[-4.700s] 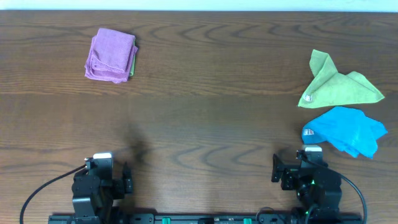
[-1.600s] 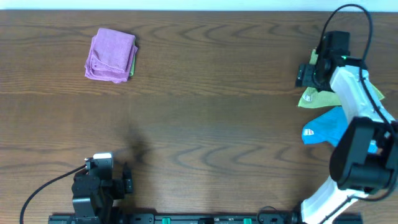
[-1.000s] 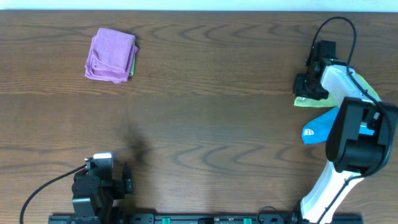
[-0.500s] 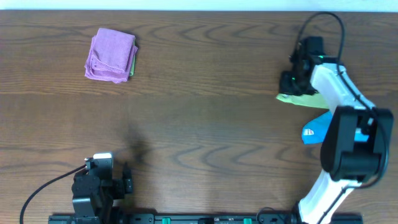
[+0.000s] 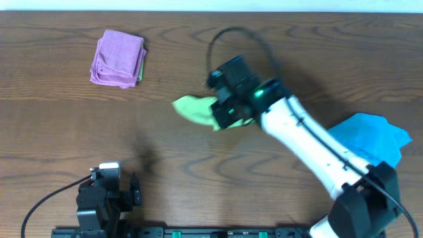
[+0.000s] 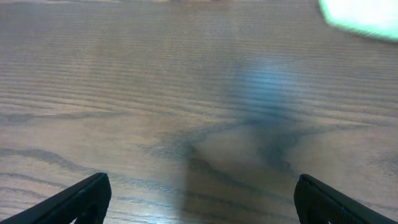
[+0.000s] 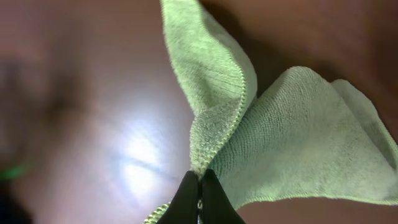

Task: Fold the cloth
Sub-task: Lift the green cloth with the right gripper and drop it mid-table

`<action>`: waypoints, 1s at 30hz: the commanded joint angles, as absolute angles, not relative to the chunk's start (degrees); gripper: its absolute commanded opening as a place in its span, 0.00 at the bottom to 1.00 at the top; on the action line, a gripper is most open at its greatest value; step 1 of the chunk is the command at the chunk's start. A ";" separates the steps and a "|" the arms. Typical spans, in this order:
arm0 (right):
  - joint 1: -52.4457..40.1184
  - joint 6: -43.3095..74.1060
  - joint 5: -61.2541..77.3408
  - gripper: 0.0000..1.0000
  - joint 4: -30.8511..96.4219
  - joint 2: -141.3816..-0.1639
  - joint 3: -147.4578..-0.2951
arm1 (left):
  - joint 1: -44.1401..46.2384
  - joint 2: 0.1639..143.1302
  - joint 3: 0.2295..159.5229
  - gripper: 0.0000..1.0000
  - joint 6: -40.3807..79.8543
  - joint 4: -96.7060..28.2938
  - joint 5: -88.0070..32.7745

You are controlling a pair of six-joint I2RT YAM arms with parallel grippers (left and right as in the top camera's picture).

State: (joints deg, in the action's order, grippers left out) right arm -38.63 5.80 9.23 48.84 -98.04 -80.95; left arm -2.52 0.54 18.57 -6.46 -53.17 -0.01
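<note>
The cloth (image 5: 193,108), light lime-green, hangs bunched over the middle of the table. My right gripper (image 5: 221,114) is shut on it. In the right wrist view the two black fingers (image 7: 200,190) pinch a stitched edge of the cloth (image 7: 298,143), which drapes away in folds above the wood. My left gripper (image 6: 199,196) is open at the near left, its fingertips wide apart over bare wood. A pale green blur of the cloth (image 6: 360,15) shows at the top right of that view.
A purple folded cloth (image 5: 119,58) lies at the far left of the table. A bright blue cloth (image 5: 373,135) lies crumpled at the right, partly under my right arm (image 5: 310,142). The left arm's base (image 5: 99,198) sits at the near left edge.
My right gripper has shut on the cloth at the far right and carried it quickly leftward to the table's middle. The blue cloth is less covered now. The left arm has not moved.
</note>
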 commanded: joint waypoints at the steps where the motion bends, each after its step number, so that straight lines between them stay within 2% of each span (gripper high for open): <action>1: -43.86 7.46 10.83 0.01 49.08 -95.55 -82.81 | -2.57 0.23 18.20 0.95 -7.29 -54.00 -0.23; 7: -50.83 12.27 10.81 0.01 53.78 -91.44 -87.20 | -2.57 0.23 18.20 0.95 -7.29 -53.98 -0.21; 11: -50.85 14.57 9.37 0.02 55.77 -88.79 -91.02 | -2.57 0.23 18.20 0.95 -7.31 -53.98 -0.21; 14: -49.82 13.13 1.72 0.01 54.30 -90.26 -91.07 | -2.57 0.23 18.20 0.95 -7.29 -54.00 -0.23; 18: -46.41 5.74 -6.22 0.01 47.24 -99.11 -91.07 | -2.57 0.23 18.20 0.95 -7.31 -53.98 -0.23; 22: -38.17 -0.30 -22.15 0.01 27.38 -112.31 -91.13 | -2.57 0.23 18.20 0.95 -7.29 -53.98 -0.21; 23: -36.36 -0.32 -24.21 0.03 24.82 -113.97 -91.26 | -2.57 0.23 18.20 0.95 -7.29 -53.98 -0.21; 24: -34.37 -0.30 -25.96 0.11 23.16 -115.46 -91.53 | -2.57 0.23 18.20 0.95 -7.31 -54.00 -0.21; 26: -30.57 -0.25 -26.79 0.35 22.22 -116.38 -91.77 | -2.57 0.23 18.20 0.95 -7.29 -54.00 -0.21; 28: -28.36 0.23 -27.40 0.47 23.24 -115.61 -91.94 | -2.57 0.23 18.20 0.95 -7.29 -53.98 -0.23; 30: -27.00 0.91 -27.68 0.55 25.82 -113.49 -91.96 | -2.57 0.23 18.20 0.95 -7.31 -54.00 -0.23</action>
